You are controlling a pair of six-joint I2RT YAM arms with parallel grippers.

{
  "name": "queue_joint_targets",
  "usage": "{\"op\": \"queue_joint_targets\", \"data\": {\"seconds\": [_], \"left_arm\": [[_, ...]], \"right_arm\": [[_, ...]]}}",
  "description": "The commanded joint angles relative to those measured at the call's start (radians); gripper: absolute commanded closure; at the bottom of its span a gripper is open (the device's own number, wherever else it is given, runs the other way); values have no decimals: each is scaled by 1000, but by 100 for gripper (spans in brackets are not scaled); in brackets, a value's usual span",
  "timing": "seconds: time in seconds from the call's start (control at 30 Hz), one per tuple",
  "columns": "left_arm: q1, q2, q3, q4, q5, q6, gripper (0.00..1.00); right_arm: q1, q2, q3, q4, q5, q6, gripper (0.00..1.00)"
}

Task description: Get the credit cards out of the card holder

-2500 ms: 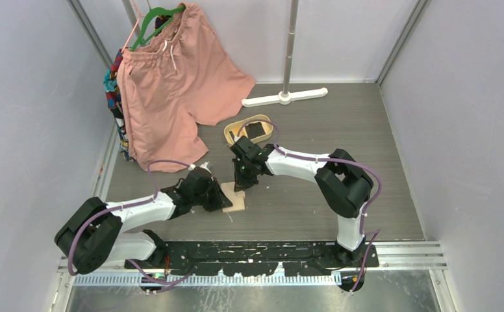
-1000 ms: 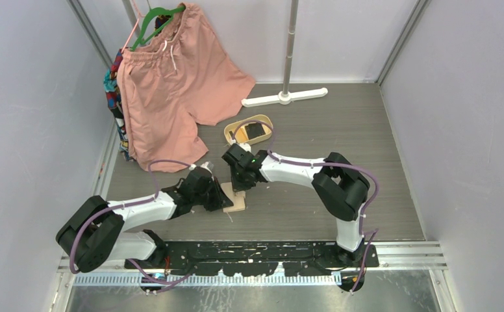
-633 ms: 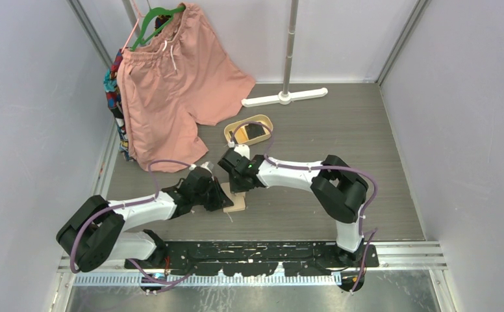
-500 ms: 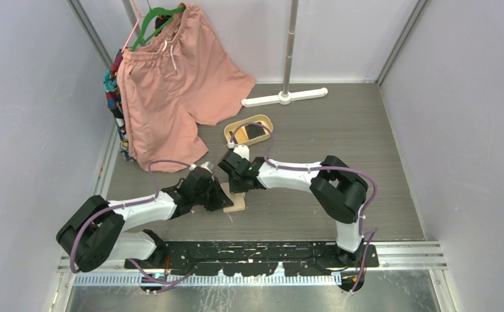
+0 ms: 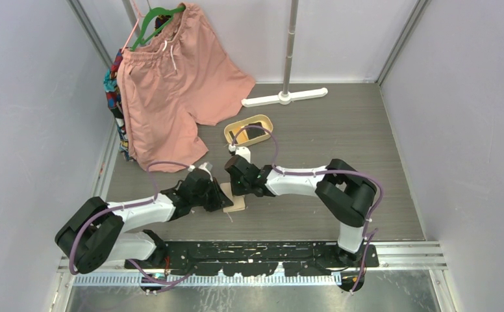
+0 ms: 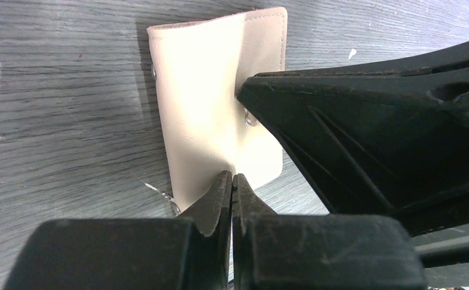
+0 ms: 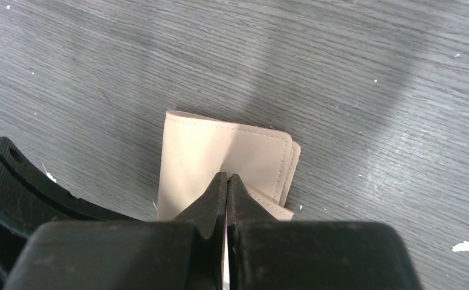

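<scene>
The beige card holder [image 5: 235, 199] lies closed on the grey floor, outer side up. It also shows in the left wrist view [image 6: 208, 109] and the right wrist view [image 7: 220, 157]. My left gripper [image 5: 222, 199] is shut, its tips [image 6: 232, 176] pressed on the holder's near edge. My right gripper [image 5: 236, 187] is shut, its tips [image 7: 226, 177] resting on top of the holder from the far side. No cards show at the holder. One dark card [image 5: 254, 132] lies in the oval tan tray [image 5: 236, 127].
Pink shorts [image 5: 171, 84] hang on a green hanger at the back left. A white stand's foot [image 5: 285, 97] and pole stand at the back. Walls close in on both sides. The right gripper's black body [image 6: 371, 139] fills the right of the left wrist view.
My right gripper has turned a little and barely moved at the card holder. The left gripper and the holder have stayed where they were.
</scene>
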Motion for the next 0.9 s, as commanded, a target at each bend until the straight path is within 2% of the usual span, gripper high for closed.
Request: {"op": "queue_joint_targets", "data": {"seconds": [0.0, 0.07, 0.2, 0.63, 0.87], "left_arm": [[14, 18, -34, -32, -79, 8, 99], [20, 20, -40, -27, -81, 2, 99], [26, 21, -37, -40, -94, -13, 100], [38, 14, -22, -69, -180, -31, 100], [41, 80, -5, -58, -226, -31, 100]], "right_arm": [[31, 31, -99, -7, -122, -48, 94], [31, 28, -121, 16, -131, -54, 93], [39, 4, -176, 82, -131, -53, 99], [68, -98, -357, 274, -113, -44, 99], [125, -134, -428, 340, -68, -42, 99]]}}
